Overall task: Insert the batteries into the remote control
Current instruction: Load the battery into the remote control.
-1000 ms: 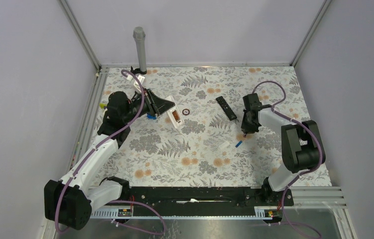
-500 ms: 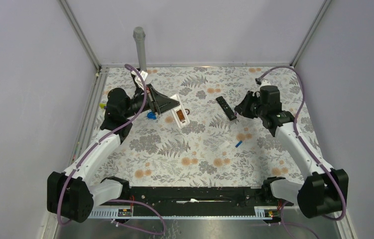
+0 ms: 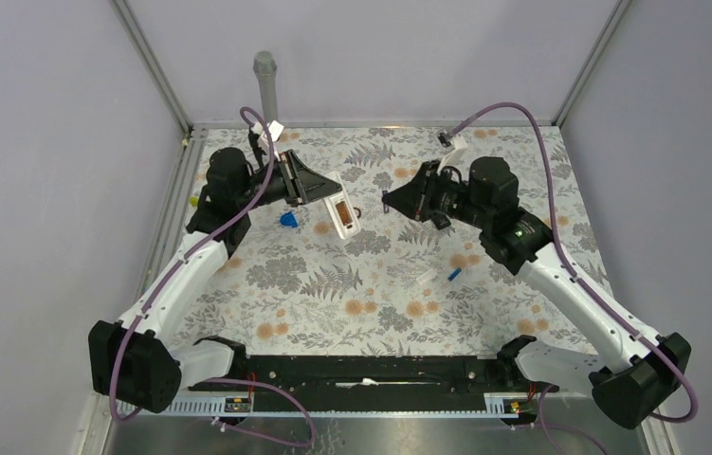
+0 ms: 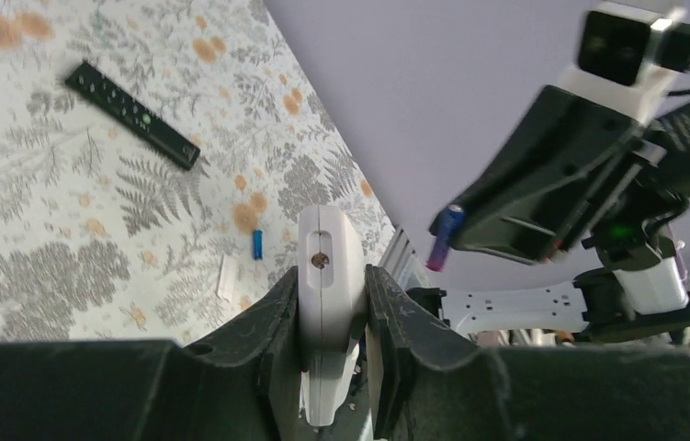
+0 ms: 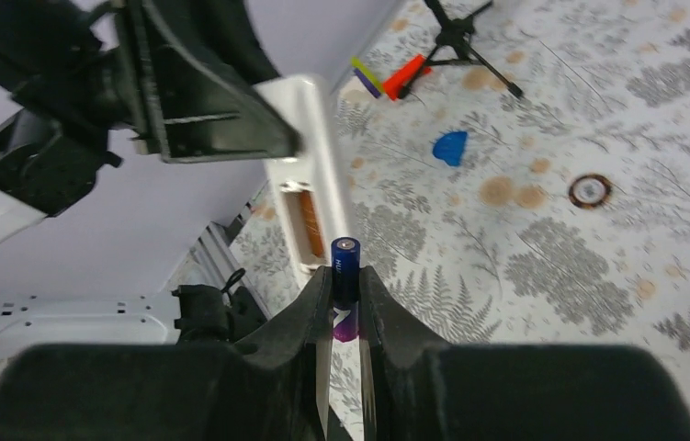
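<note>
The left end effector (image 4: 332,274) is clamped on the sides of the white remote (image 3: 342,215) and holds it up off the table (image 3: 333,313), with the open battery bay (image 5: 303,223) turned toward the other arm. The bay looks orange-brown inside; whether a cell already sits there cannot be told. The right end effector (image 3: 392,201) is closed on a blue battery (image 5: 345,260), pinched by its lower half with one end poking out past the fingertips, in the air near the remote but not touching it. A second battery (image 3: 453,274) lies on the table in front of the right arm, just beside a white strip (image 3: 425,277) that may be the cover.

The step in hand looks like the insertion itself: bringing the held battery to the bay. The next move calls for lining its length up with the slot, getting the polarity right, and pressing it in against the spring without knocking the remote askew in its grip
</note>
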